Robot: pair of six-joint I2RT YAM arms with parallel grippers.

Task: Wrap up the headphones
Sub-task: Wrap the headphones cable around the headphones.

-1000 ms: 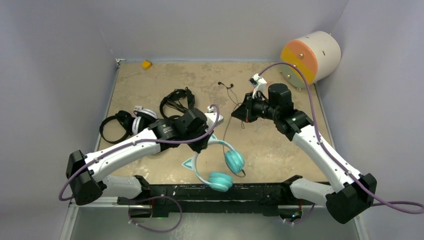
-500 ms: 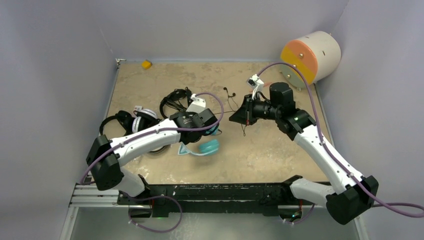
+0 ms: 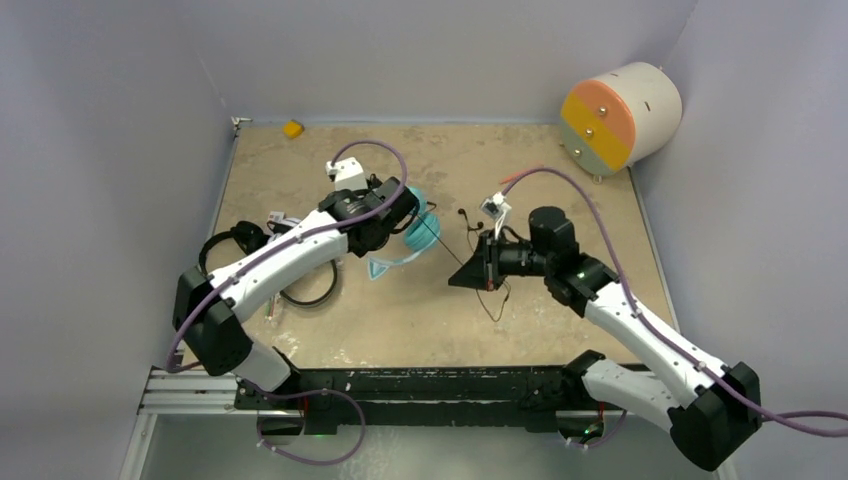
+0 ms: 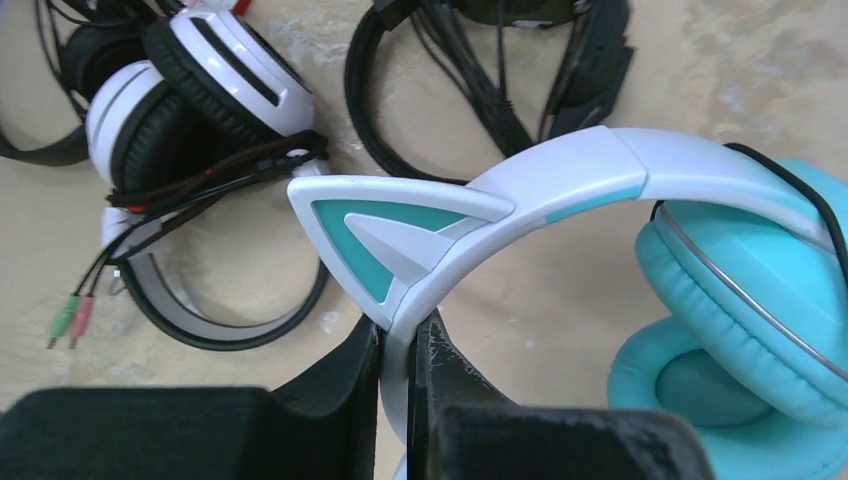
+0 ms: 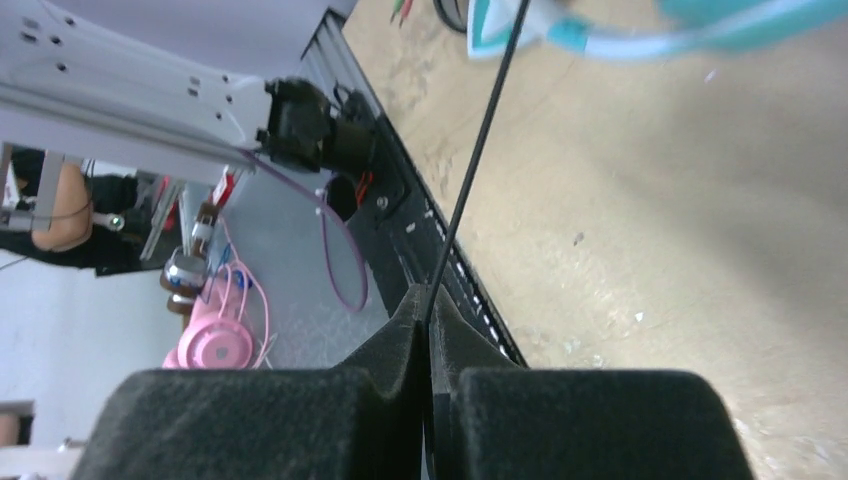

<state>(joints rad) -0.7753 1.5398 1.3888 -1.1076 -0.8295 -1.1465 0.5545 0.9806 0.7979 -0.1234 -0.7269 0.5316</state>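
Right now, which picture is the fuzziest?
Right wrist view: the teal headset is a blurry smear, the black cable looks sharper. Left wrist view: its cat ear is crisp. Top view: even light, soft shadows.

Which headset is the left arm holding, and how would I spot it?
On the tan table, follow the left arm out to the left gripper, near the middle. It clamps the teal headset, whose thin cable runs taut to the right gripper. Only this one is teal with pointed cat ears; its neighbours are a white-and-black headset and a black headset.
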